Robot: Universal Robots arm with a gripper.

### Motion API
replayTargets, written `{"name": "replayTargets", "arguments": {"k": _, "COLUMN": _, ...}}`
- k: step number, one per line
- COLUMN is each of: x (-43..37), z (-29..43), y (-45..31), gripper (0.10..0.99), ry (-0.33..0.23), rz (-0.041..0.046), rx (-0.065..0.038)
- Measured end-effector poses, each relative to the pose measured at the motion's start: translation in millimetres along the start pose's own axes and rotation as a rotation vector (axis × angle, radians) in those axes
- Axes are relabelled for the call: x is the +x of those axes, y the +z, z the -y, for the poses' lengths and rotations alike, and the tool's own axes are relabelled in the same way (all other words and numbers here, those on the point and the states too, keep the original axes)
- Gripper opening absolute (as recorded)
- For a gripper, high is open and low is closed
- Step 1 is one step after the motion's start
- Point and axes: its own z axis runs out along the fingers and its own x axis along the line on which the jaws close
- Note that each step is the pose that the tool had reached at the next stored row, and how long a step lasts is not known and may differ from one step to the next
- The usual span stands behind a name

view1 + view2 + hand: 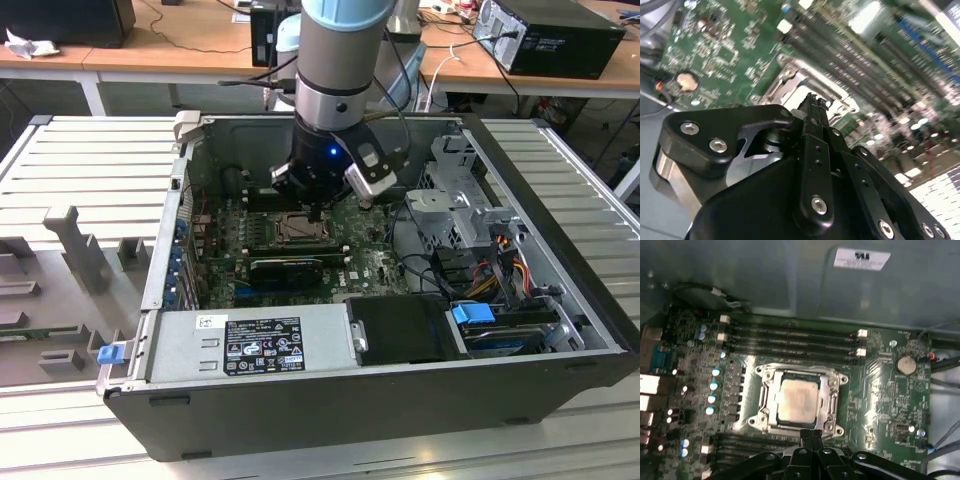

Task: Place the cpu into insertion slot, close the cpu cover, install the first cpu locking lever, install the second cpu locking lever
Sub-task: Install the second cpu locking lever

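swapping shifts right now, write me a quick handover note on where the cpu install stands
Gripper: fingers shut together, holding nothing, tip at the near edge of the socket in the first wrist view.
Cpu: already seated in the insertion slot on the green board, silver top showing.
Cpu cover: lying down flat around the chip, so it appears closed.
Done: cpu placed, cover down.
Left: both locking levers; whether either one is latched cannot be told.
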Motion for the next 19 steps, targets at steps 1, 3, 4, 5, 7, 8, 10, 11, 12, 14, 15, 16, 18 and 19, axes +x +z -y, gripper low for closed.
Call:
{"name": "replayTargets", "arguments": {"k": 1, "x": 0.3, "z": 3.0, "y": 0.4, "gripper": 0.106, "ry": 0.000, "rz": -0.0006, "rx": -0.004}}
{"name": "replayTargets", "arguments": {"k": 3, "x": 1.4, "z": 8.7, "y": 1.3, "gripper": 0.106, "ry": -0.001, "rz": 0.0016, "rx": -0.027}}
{"name": "replayTargets", "arguments": {"k": 4, "x": 3.7, "z": 10.9, "y": 2.3, "gripper": 0.106, "ry": -0.003, "rz": 0.0038, "rx": -0.050}}
{"name": "replayTargets", "arguments": {"k": 5, "x": 4.5, "z": 11.8, "y": 3.5, "gripper": 0.106, "ry": -0.003, "rz": 0.0041, "rx": -0.053}}
{"name": "replayTargets", "arguments": {"k": 7, "x": 5.9, "z": 12.8, "y": 7.4, "gripper": 0.106, "ry": -0.003, "rz": 0.0042, "rx": -0.054}}
{"name": "replayTargets", "arguments": {"k": 8, "x": 6.8, "z": 13.1, "y": 9.3, "gripper": 0.106, "ry": -0.003, "rz": 0.0040, "rx": -0.054}}
{"name": "replayTargets", "arguments": {"k": 10, "x": 13.9, "z": 13.2, "y": 13.6, "gripper": 0.106, "ry": -0.004, "rz": 0.0040, "rx": -0.054}}
{"name": "replayTargets", "arguments": {"k": 11, "x": 17.5, "z": 13.2, "y": 15.0, "gripper": 0.106, "ry": -0.005, "rz": 0.0040, "rx": -0.055}}
{"name": "replayTargets", "arguments": {"k": 12, "x": 22.5, "z": 13.1, "y": 17.0, "gripper": 0.106, "ry": -0.005, "rz": 0.0039, "rx": -0.055}}
{"name": "replayTargets", "arguments": {"k": 14, "x": 29.0, "z": 13.9, "y": 21.8, "gripper": 0.106, "ry": -0.006, "rz": 0.0039, "rx": -0.055}}
{"name": "replayTargets", "arguments": {"k": 15, "x": 29.9, "z": 14.3, "y": 24.0, "gripper": 0.106, "ry": -0.006, "rz": 0.0039, "rx": -0.055}}
{"name": "replayTargets", "arguments": {"k": 16, "x": 29.9, "z": 14.7, "y": 26.2, "gripper": 0.106, "ry": -0.006, "rz": 0.0039, "rx": -0.055}}
{"name": "replayTargets", "arguments": {"k": 18, "x": 29.9, "z": 15.3, "y": 31.0, "gripper": 0.106, "ry": -0.006, "rz": 0.0039, "rx": -0.056}}
{"name": "replayTargets", "arguments": {"k": 19, "x": 30.8, "z": 16.7, "y": 31.9, "gripper": 0.106, "ry": -0.006, "rz": 0.0042, "rx": -0.060}}
